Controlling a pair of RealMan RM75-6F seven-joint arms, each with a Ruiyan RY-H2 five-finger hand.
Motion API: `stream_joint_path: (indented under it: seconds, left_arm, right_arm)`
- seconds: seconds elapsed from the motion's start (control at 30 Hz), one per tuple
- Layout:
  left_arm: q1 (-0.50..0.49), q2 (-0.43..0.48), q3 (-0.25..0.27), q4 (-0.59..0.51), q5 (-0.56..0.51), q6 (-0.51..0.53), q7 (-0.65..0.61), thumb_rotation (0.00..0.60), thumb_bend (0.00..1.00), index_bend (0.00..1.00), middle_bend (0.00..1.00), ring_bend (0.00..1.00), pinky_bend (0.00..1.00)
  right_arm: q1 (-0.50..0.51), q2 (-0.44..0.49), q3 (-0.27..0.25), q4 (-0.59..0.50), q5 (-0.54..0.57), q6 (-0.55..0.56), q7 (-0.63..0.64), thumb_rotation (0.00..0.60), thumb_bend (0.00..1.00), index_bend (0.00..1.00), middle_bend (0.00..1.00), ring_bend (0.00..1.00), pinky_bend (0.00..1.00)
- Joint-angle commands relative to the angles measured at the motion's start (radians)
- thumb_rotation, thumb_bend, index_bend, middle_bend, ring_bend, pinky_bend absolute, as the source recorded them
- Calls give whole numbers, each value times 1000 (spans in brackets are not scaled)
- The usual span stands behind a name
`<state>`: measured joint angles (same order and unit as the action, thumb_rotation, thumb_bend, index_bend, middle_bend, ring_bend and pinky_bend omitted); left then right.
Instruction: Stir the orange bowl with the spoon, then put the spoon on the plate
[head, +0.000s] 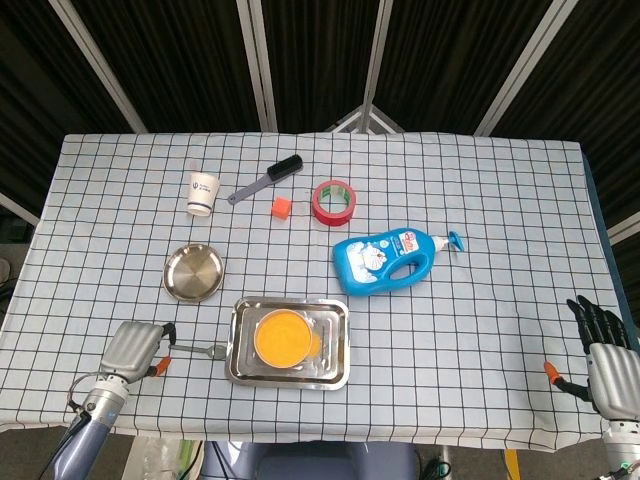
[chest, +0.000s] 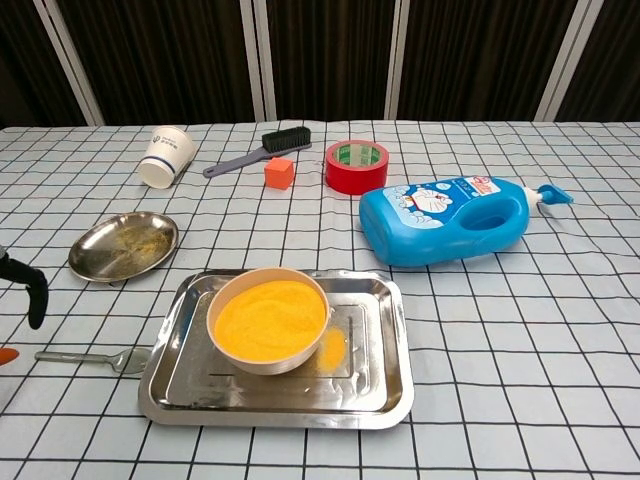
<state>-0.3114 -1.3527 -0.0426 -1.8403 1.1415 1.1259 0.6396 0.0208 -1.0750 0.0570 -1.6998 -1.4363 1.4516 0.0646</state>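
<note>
Orange bowl (chest: 268, 318), round, pale-rimmed, filled with bright orange powder, upright in the left part of a shallow steel tray. Spoon (chest: 95, 357), small and silvery, flat on the checked cloth just left of the tray, bowl end toward it. Plate (chest: 123, 245), round, steel, dusted inside, farther back on the left, apart from both.

The bowl (head: 281, 337) sits in a tray (head: 335, 375) near the front edge of the surface (head: 500, 330). The spoon (head: 200, 350) lies just left of the tray. The plate (head: 194, 272) is behind the spoon. The cup (head: 203, 192), brush (head: 266, 179), block (head: 281, 207) and tape (head: 333, 201) are near the back. The bottle (head: 393, 261) lies right of the plate.
</note>
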Motion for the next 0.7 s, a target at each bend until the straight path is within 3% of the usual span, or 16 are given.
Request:
stream_joint_path:
  seconds: [0.03, 0.7]
  left_arm:
    - [-14, -21, -4, 18, -18, 2, 20, 600, 440, 461, 1000, 1000, 979]
    - [-67, -130, 0, 128, -95, 7, 60, 600, 443, 475, 1000, 1000, 979]
  right_arm:
    - [0, 0, 0, 0, 1, 0, 0, 600, 311, 0, 0, 0, 0]
    - [1, 0, 1, -2, 6, -3, -1, 600, 311, 0, 0, 0, 0]
